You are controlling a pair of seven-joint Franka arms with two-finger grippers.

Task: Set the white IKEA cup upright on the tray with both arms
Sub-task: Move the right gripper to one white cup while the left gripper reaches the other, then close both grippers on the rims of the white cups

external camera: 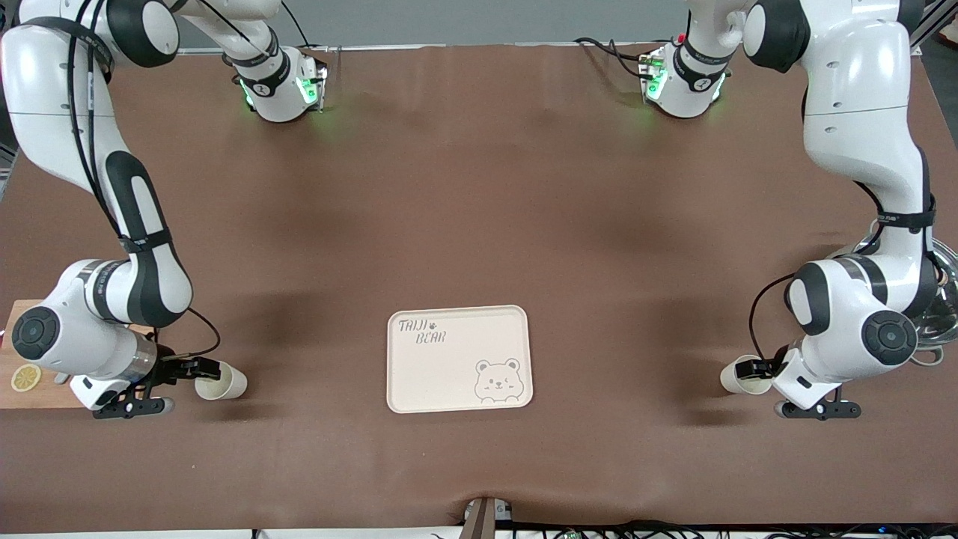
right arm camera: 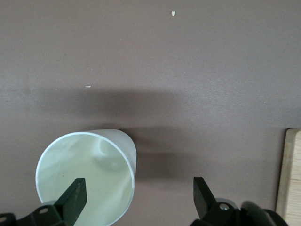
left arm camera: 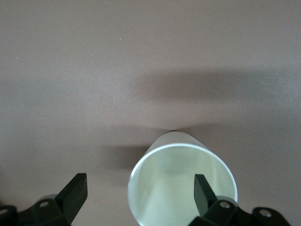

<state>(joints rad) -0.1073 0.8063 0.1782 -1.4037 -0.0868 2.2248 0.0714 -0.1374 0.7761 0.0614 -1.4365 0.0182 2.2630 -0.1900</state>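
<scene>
Two white cups, both standing upright. One cup (external camera: 222,382) sits near the table edge at the right arm's end, beside the wooden board (external camera: 15,352) with a lemon slice (external camera: 26,377). The other cup (external camera: 741,376) sits near the edge at the left arm's end. The tray (external camera: 458,358) lies mid-table toward the front edge, nothing on it, well apart from both cups.

Right hand (right arm camera: 136,197) is spread wide, one finger (right arm camera: 75,200) inside the cup mouth, the other outside and clear of the wall. Left hand (left arm camera: 138,193) is likewise wide, one finger (left arm camera: 203,190) inside the rim. Neither grips yet.

Risks, as I judge them:
- Upright cup may tip or be pushed as the fingers close.
- A thin wall pinch could slip, or the cup could swing while being lifted.
- Release on the tray's raised rim could tip it.
</scene>
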